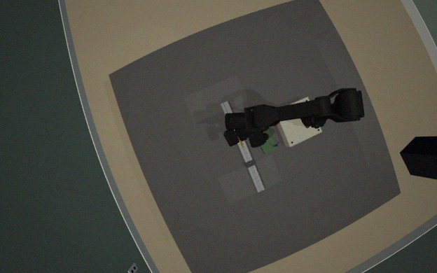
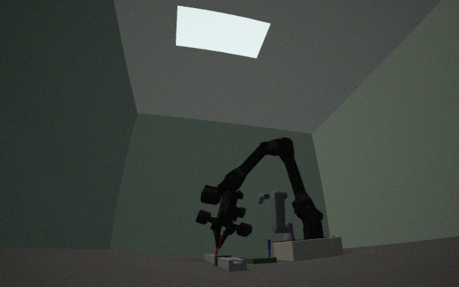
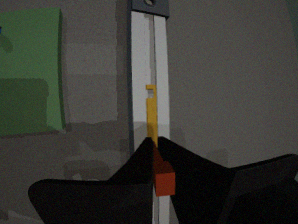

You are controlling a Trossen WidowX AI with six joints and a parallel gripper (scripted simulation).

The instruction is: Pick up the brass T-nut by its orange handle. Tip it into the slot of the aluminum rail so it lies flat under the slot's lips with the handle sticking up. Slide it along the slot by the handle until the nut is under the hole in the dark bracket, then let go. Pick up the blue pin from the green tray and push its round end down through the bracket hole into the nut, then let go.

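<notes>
Nut (image 1: 241,143) (image 3: 152,117) is over the rail (image 1: 257,180) (image 2: 232,263) (image 3: 142,60) in the top view, with the bracket (image 1: 249,163) (image 2: 215,260) (image 3: 160,7) at 5 o'clock from it. The tray (image 1: 269,148) (image 2: 261,260) (image 3: 30,50) is near, at 3 o'clock, so swing wide of its pin (image 1: 275,145) (image 2: 269,248).

In the exterior view, the claw (image 1: 239,138) (image 2: 218,247) (image 3: 153,143) is low and pinched on the handle (image 2: 221,239) (image 3: 165,184), which leans.

In the wrist view, the nut points to 12 o'clock along the slot. I can't tell if it is in. It should go under both lips, then tip up gently. Next, slide straight toward 12; the bracket's edge could bump the claw.
</notes>
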